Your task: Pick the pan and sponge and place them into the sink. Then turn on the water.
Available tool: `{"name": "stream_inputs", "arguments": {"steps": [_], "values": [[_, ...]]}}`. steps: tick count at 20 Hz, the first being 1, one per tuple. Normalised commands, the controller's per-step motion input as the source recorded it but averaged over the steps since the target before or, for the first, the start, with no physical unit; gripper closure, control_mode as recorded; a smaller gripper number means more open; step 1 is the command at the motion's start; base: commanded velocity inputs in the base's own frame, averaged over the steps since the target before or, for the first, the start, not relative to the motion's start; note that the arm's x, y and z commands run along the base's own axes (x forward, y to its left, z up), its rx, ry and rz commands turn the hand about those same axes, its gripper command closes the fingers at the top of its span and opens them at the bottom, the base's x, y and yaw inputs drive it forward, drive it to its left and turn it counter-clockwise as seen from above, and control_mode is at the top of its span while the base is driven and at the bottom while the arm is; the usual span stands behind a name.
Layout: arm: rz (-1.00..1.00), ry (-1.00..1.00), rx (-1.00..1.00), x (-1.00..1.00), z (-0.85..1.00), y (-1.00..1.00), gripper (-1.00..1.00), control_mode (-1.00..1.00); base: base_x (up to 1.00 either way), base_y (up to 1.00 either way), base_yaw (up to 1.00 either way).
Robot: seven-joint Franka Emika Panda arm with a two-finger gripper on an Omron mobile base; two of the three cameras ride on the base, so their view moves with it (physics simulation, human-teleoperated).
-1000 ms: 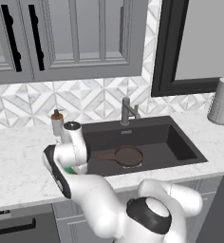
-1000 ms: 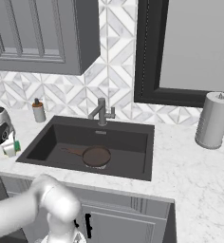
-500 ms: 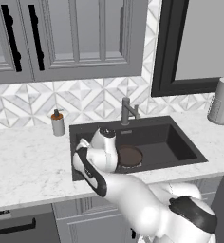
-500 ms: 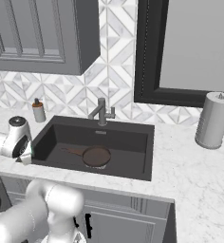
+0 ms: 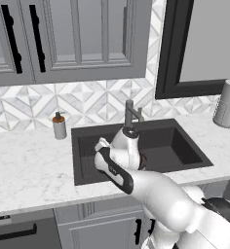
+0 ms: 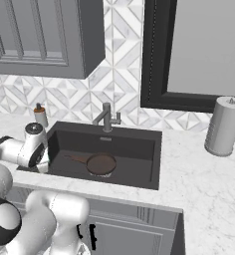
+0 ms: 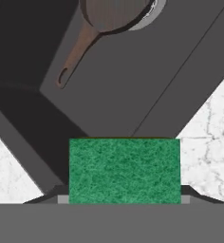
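Note:
The green sponge (image 7: 124, 170) sits between my fingertips, with my gripper (image 7: 124, 198) shut on it. I hold it above the front left corner of the dark grey sink (image 7: 133, 90). In the right base view my hand (image 6: 35, 148) hangs over the left rim of the sink (image 6: 139, 149). The dark brown pan (image 6: 100, 163) lies on the basin floor over the drain, its thin handle (image 7: 76, 54) pointing toward the left wall. My arm hides most of the pan (image 5: 143, 160) in the left base view. The grey faucet (image 6: 106, 117) stands at the back rim.
A soap bottle (image 5: 59, 126) stands on the marble counter left of the sink. A grey paper towel roll (image 6: 223, 126) stands on the counter at the right. Grey cabinets hang above the tiled backsplash, and a dark-framed window is behind the sink.
My arm has swung right from the counter left of the sink to above the basin's front left corner, carrying the sponge. The pan has stayed put in the sink.

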Motion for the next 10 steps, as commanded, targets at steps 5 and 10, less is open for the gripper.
{"name": "stream_inputs", "arguments": {"steps": [5, 10], "values": [[0.0, 0.02, -0.01, 0.42, 0.34, -0.27, 1.0, -1.0, 0.0, 0.0, 0.0], [-0.03, 0.13, -0.07, 0.69, 0.19, -0.14, 1.0, -1.0, 0.0, 0.0, 0.0]]}}
